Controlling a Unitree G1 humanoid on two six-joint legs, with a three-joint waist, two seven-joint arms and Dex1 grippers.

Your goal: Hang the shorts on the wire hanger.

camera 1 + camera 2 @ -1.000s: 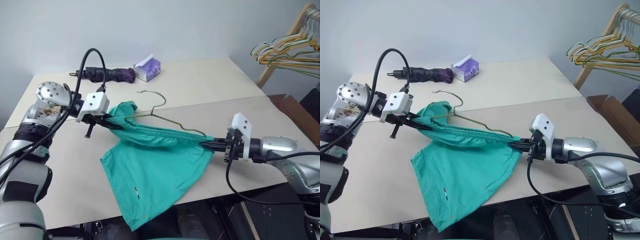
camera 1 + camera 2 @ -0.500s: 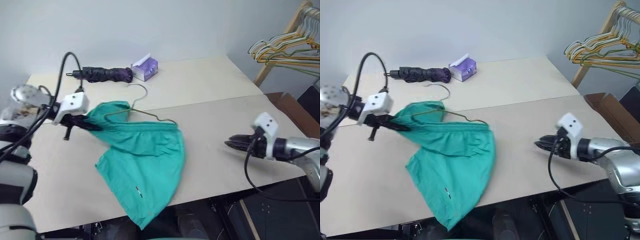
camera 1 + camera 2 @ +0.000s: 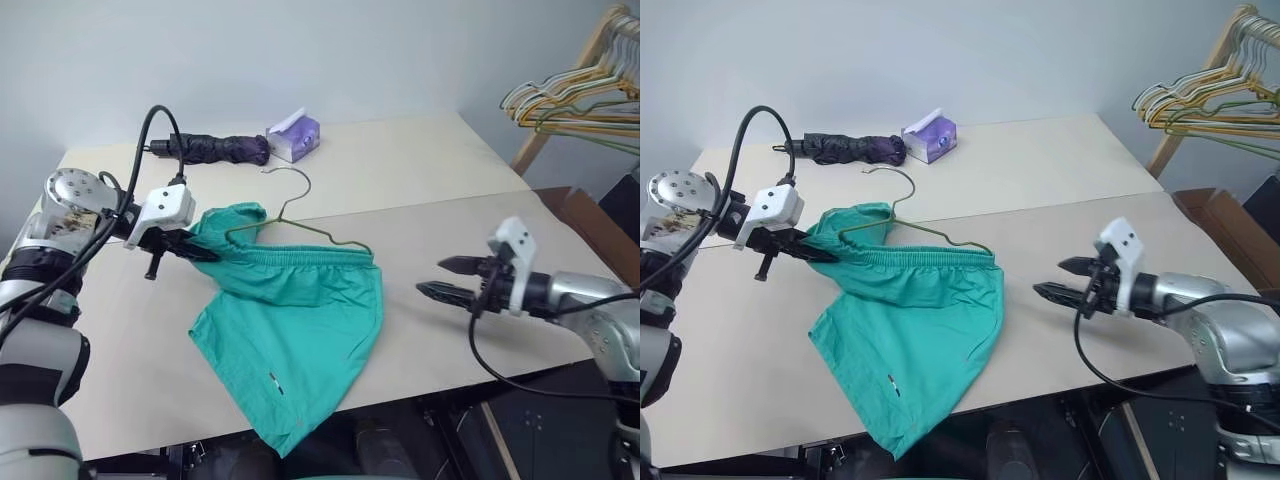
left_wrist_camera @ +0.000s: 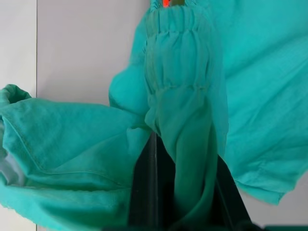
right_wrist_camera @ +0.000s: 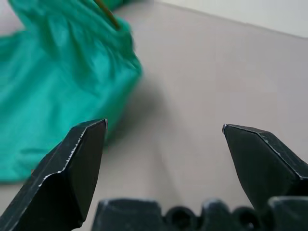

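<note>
One pair of teal-green cloth shorts with a gathered elastic waistband lies left of centre in the head view, one leg drooping over the near edge of the beige table. One thin olive-grey wire hanger is threaded through the waistband, its hook rising above the cloth. The left gripper, reaching in from the left edge, is clamped together on the waistband's upper-left end, holding it off the table. The right gripper, at right of centre, points level toward the shorts with its two fingers spread wide, holding nothing, well apart from the cloth. At the table's far upper left lie one folded dark purple umbrella and one purple tissue box. A bunch of coloured hangers on a wooden rack fills the upper right corner.
</note>
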